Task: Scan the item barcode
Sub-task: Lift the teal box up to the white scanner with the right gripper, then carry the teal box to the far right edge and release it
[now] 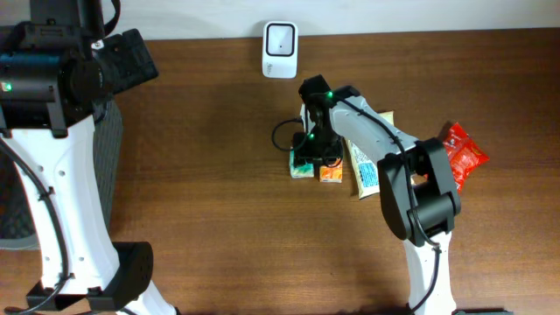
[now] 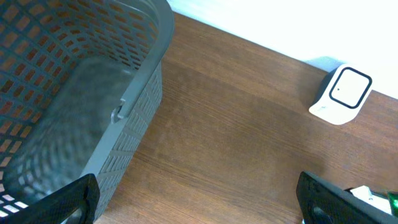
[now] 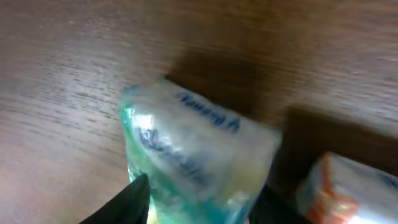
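Observation:
A green-and-white packet (image 1: 302, 166) lies on the wooden table, in a row with an orange packet (image 1: 330, 173) and a pale yellow one (image 1: 364, 166). My right gripper (image 1: 308, 150) stands over the green packet. In the right wrist view, the green packet (image 3: 199, 155) fills the gap of the gripper (image 3: 199, 211). The jaws are closed on it, one on each side, and the picture is blurred. The white barcode scanner (image 1: 280, 50) stands at the table's far edge. My left gripper (image 2: 199, 205) hangs wide open and empty over bare wood at the far left.
A grey mesh basket (image 2: 93, 74) stands at the left, beside the left gripper. A red packet (image 1: 462, 153) lies at the right end of the row. The orange packet (image 3: 348, 186) sits just right of the right gripper's finger. The scanner (image 2: 342, 93) shows in the left wrist view.

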Robot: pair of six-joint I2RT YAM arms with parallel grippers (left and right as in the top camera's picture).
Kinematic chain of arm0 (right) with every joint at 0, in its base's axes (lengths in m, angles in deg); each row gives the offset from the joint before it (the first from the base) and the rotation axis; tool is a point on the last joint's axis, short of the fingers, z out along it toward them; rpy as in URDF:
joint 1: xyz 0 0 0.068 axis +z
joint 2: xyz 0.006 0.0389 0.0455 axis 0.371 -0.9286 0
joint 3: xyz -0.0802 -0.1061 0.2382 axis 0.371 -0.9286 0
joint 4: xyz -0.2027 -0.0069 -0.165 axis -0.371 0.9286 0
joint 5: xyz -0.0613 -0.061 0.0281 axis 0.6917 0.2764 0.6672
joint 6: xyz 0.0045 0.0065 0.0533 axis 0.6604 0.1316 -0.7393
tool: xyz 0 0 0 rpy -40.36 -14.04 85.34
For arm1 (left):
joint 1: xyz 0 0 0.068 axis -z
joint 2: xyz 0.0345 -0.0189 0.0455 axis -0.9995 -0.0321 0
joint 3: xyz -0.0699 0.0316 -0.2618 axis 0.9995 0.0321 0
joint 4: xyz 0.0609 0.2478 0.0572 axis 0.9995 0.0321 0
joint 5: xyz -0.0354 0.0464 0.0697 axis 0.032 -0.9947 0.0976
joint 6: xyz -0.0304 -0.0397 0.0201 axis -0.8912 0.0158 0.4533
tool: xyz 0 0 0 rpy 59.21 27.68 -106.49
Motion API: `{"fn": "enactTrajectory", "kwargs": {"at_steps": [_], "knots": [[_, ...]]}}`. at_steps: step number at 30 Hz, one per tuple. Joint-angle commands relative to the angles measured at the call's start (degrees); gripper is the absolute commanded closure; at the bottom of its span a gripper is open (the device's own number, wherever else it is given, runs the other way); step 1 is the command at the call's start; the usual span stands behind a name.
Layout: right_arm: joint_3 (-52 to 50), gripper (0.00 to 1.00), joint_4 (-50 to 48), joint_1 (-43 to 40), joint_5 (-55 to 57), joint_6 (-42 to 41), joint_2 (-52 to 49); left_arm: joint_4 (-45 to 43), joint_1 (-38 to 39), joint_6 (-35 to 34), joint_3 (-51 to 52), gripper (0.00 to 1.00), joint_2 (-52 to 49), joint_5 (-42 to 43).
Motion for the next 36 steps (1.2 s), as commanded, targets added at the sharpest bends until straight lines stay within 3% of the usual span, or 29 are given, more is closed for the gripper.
{"fn": "enactTrajectory", "kwargs": {"at_steps": [1,2,6,10,16,21,24,30,36], "knots": [[-4.7,0.82,-2.7,0.2,0.2,0.4,-0.3,0.0,0.0,0.7,0.1,0.01,0.0,-0.4],[-5.0,0.96,-2.4,0.2,0.1,0.4,-0.3,0.0,0.0,0.7,0.1,0.01,0.0,-0.4],[-0.9,0.96,-1.2,-0.1,-4.7,0.4,0.2,0.0,0.0,0.7,0.1,0.01,0.0,-0.4],[14.0,0.96,-0.3,0.1,3.8,0.5,0.2,0.0,0.0,0.7,0.1,0.01,0.0,-0.4],[19.3,0.96,-24.1,0.2,20.3,1.0,-0.3,0.0,0.0,0.7,0.1,0.01,0.0,-0.4],[19.3,0.96,-43.4,0.3,32.7,27.8,-4.5,0.0,0.0,0.7,0.1,0.01,0.0,-0.4],[19.3,0.96,-52.7,0.3,33.9,38.5,-7.3,0.0,0.0,0.7,0.1,0.01,0.0,-0.4],[19.3,0.96,-60.9,1.6,30.2,48.9,-13.6,0.0,0.0,0.7,0.1,0.01,0.0,-0.4],[19.3,0.96,-62.9,2.0,30.4,49.1,-14.6,0.0,0.0,0.7,0.1,0.01,0.0,-0.4]]}}
